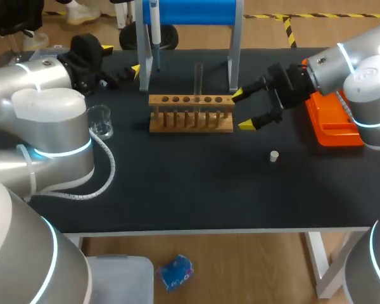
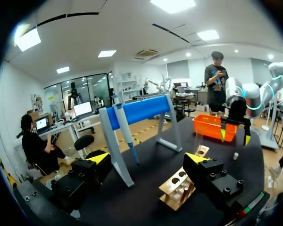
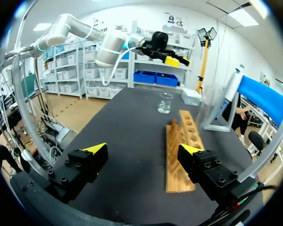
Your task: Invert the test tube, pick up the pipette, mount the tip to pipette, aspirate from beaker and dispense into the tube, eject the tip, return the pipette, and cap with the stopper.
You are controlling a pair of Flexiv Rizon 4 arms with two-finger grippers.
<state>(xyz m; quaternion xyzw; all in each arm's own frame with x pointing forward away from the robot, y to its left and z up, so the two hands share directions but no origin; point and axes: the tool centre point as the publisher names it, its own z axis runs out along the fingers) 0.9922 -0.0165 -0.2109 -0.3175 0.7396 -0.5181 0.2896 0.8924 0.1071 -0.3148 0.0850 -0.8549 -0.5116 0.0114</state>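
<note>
A clear test tube (image 1: 199, 78) stands upright in the wooden rack (image 1: 190, 114) at mid-table. The pipette (image 1: 156, 30) hangs on the blue stand (image 1: 189, 12) behind the rack. A glass beaker (image 1: 101, 120) sits left of the rack, and a small white stopper (image 1: 274, 156) lies to the front right. My right gripper (image 1: 242, 109) is open just off the rack's right end, with the rack (image 3: 181, 150) ahead of its spread fingers. My left gripper (image 2: 147, 157) is open and empty near the stand's left leg, facing the pipette (image 2: 127, 136).
An orange tray (image 1: 332, 120) lies at the right edge, beneath my right arm. My left arm's big elbow (image 1: 50, 120) rises next to the beaker. The stand's grey legs (image 1: 144, 57) flank the rack's back.
</note>
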